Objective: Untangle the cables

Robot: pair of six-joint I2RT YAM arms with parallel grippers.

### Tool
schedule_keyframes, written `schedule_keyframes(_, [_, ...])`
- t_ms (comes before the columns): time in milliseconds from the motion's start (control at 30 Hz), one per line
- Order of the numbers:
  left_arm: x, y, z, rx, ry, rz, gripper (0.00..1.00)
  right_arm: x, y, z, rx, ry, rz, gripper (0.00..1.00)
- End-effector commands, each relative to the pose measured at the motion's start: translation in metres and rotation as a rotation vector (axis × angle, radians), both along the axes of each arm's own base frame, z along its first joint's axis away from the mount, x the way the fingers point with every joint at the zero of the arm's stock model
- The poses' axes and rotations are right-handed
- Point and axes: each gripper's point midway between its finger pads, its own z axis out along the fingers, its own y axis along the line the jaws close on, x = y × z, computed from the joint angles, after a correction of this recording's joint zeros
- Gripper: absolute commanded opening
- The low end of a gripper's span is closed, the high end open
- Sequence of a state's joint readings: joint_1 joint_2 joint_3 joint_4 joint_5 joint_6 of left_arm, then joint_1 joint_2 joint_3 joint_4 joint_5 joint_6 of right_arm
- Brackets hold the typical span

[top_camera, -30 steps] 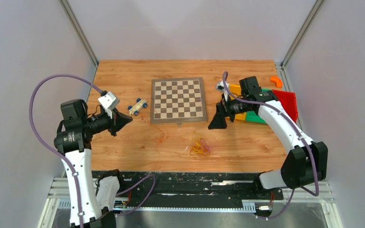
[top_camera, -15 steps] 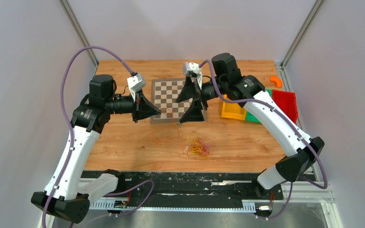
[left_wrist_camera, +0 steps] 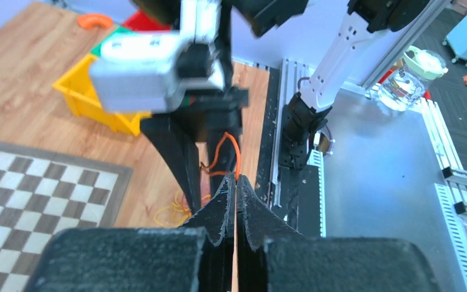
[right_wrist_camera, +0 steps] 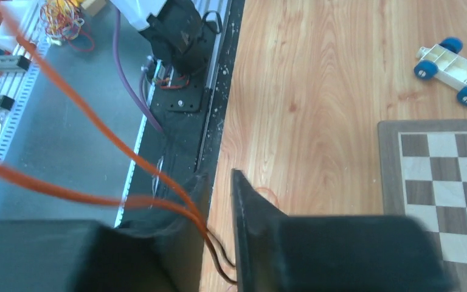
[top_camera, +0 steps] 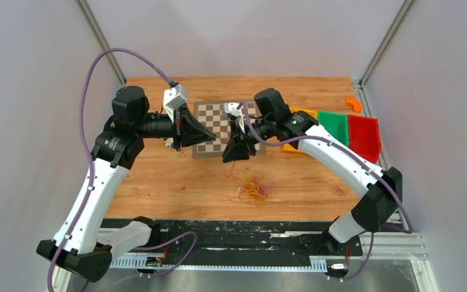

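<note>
The cables (top_camera: 254, 190) lie as a small yellow, orange and red tangle on the wood in front of the chessboard (top_camera: 210, 115). One orange strand (top_camera: 231, 171) rises from it toward both grippers. My left gripper (top_camera: 216, 139) is held above the board's front edge. In the left wrist view it (left_wrist_camera: 236, 182) is shut on that orange strand (left_wrist_camera: 231, 149). My right gripper (top_camera: 233, 153) hangs just beside it, tilted mostly sideways. In the right wrist view its jaws (right_wrist_camera: 219, 182) stand a narrow gap apart, and two runs of orange strand (right_wrist_camera: 97, 131) pass between them.
Yellow (top_camera: 298, 113), green (top_camera: 334, 125) and red (top_camera: 365, 135) bins sit at the right edge, with an orange piece (top_camera: 353, 103) behind them. A small white toy car with blue wheels (right_wrist_camera: 453, 61) lies left of the chessboard (right_wrist_camera: 444, 176). The arms' purple hoses arch overhead.
Both arms swung in from the sides to meet over the board's front edge. The left stayed shut. The right jaws went from wide open to a narrow gap around the orange strand.
</note>
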State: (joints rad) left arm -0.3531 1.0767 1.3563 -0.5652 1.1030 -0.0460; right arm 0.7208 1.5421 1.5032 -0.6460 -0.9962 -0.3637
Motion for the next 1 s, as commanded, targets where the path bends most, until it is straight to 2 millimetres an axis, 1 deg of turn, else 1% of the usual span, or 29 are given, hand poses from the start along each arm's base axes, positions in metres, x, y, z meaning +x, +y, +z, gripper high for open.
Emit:
schedule_keyframes(0, [-0.015,0.003,0.042,-0.096,-0.134,0.01,0.0,0.002,-0.005,0.003,0.031,-0.039,-0.033,0.11])
schedule_keyframes(67, [-0.01,0.007,0.04,-0.096,-0.156,0.057,0.0,0.001,-0.013,-0.002,0.023,-0.015,-0.053,0.01])
schedule_keyframes(100, [-0.008,0.009,0.044,-0.105,-0.174,0.086,0.0,0.001,-0.019,-0.004,0.021,-0.005,-0.069,0.0])
schedule_keyframes(133, [-0.003,0.012,0.039,-0.105,-0.163,0.11,0.0,0.004,-0.024,-0.003,0.024,-0.001,-0.089,0.0])
schedule_keyframes(167, [0.002,0.016,0.044,-0.125,-0.171,0.144,0.0,0.008,-0.03,-0.004,0.025,0.009,-0.112,0.0])
schedule_keyframes(200, [0.006,0.017,0.038,-0.125,-0.149,0.162,0.0,0.012,-0.036,-0.001,0.032,0.012,-0.137,0.0])
schedule_keyframes(233, [0.01,0.021,0.04,-0.136,-0.152,0.196,0.0,0.017,-0.042,0.004,0.046,0.013,-0.163,0.0])
schedule_keyframes(267, [0.014,0.022,0.033,-0.132,-0.138,0.214,0.0,0.025,-0.05,0.011,0.065,0.015,-0.196,0.0])
schedule_keyframes(300, [0.018,0.024,0.032,-0.132,-0.136,0.24,0.0,0.03,-0.057,0.02,0.088,0.015,-0.221,0.0])
schedule_keyframes(367, [0.026,0.026,0.017,-0.114,-0.106,0.281,0.0,0.042,-0.069,0.037,0.13,0.01,-0.271,0.0])
schedule_keyframes(433, [0.039,0.03,-0.006,-0.071,-0.062,0.339,0.0,0.051,-0.08,0.053,0.164,0.014,-0.302,0.0])
schedule_keyframes(467, [0.045,0.031,-0.026,-0.031,-0.015,0.361,0.0,0.053,-0.084,0.061,0.182,0.018,-0.308,0.0])
schedule_keyframes(500, [0.054,0.035,-0.038,-0.004,0.009,0.41,0.0,0.056,-0.089,0.069,0.199,0.024,-0.316,0.0])
schedule_keyframes(533, [0.06,0.035,-0.063,0.044,0.074,0.42,0.0,0.057,-0.091,0.077,0.216,0.026,-0.315,0.0])
schedule_keyframes(567, [0.059,0.033,-0.074,0.062,0.106,0.402,0.0,0.057,-0.094,0.085,0.232,0.029,-0.311,0.0])
schedule_keyframes(600, [0.058,0.029,-0.095,0.095,0.172,0.378,0.0,0.056,-0.094,0.093,0.245,0.05,-0.312,0.0])
schedule_keyframes(633, [0.05,0.021,-0.101,0.103,0.199,0.334,0.0,0.055,-0.094,0.099,0.257,0.063,-0.307,0.0])
schedule_keyframes(667, [0.048,0.015,-0.11,0.109,0.23,0.309,0.0,0.053,-0.093,0.105,0.269,0.09,-0.301,0.0])
schedule_keyframes(700, [0.038,0.005,-0.112,0.109,0.241,0.257,0.0,0.052,-0.092,0.11,0.281,0.117,-0.295,0.0])
schedule_keyframes(733, [0.036,-0.002,-0.114,0.105,0.252,0.234,0.0,0.052,-0.091,0.114,0.296,0.13,-0.289,0.0])
schedule_keyframes(767, [0.027,-0.013,-0.115,0.11,0.259,0.185,0.0,0.053,-0.09,0.116,0.306,0.146,-0.289,0.0])
schedule_keyframes(800, [0.027,-0.02,-0.117,0.121,0.273,0.162,0.0,0.055,-0.089,0.117,0.312,0.158,-0.295,0.0])
schedule_keyframes(833, [0.018,-0.03,-0.118,0.132,0.279,0.115,0.0,0.059,-0.089,0.118,0.317,0.163,-0.306,0.0])
schedule_keyframes(867, [0.019,-0.037,-0.12,0.148,0.288,0.096,0.0,0.063,-0.089,0.118,0.32,0.173,-0.317,0.0])
schedule_keyframes(900, [0.012,-0.047,-0.116,0.152,0.278,0.056,0.0,0.065,-0.09,0.119,0.325,0.18,-0.324,0.0])
schedule_keyframes(933, [0.011,-0.053,-0.122,0.173,0.294,0.037,0.0,0.067,-0.092,0.12,0.331,0.187,-0.331,0.0])
schedule_keyframes(967, [0.007,-0.061,-0.116,0.171,0.281,0.01,0.0,0.068,-0.094,0.121,0.334,0.188,-0.336,0.0])
